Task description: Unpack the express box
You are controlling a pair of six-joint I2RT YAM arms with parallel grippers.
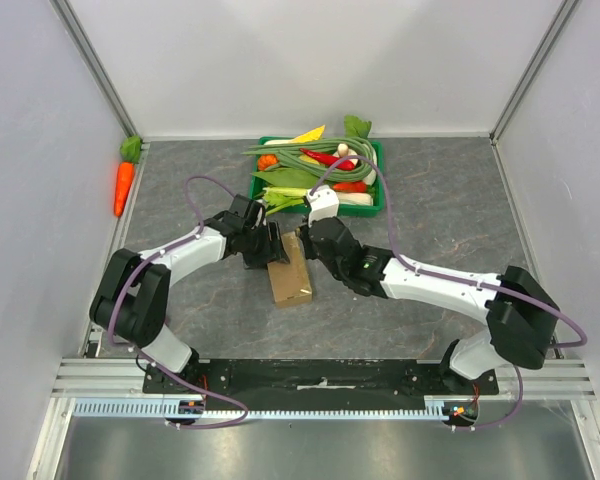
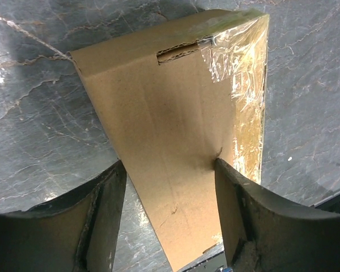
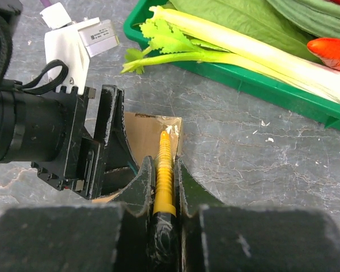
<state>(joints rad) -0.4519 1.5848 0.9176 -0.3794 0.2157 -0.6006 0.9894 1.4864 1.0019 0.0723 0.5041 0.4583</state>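
The express box [image 1: 290,275], a small brown carton, lies on the grey table near the middle. My left gripper [image 1: 268,245] is shut on its far end. In the left wrist view both fingers [image 2: 238,209] press the box's [image 2: 170,124] sides, and clear tape [image 2: 243,73] covers one edge. My right gripper [image 1: 315,245] is shut on a yellow ribbed cutter [image 3: 165,148] with a black handle. In the right wrist view [image 3: 164,165] the cutter's tip is in the air above the taped edge of the box [image 3: 140,131], right beside the left gripper [image 3: 110,141].
A green tray [image 1: 372,205] of vegetables stands just behind the grippers. Its rim [image 3: 232,75], celery [image 3: 215,37] and a red pepper [image 3: 331,50] are close in the right wrist view. A carrot [image 1: 124,185] lies at the far left wall.
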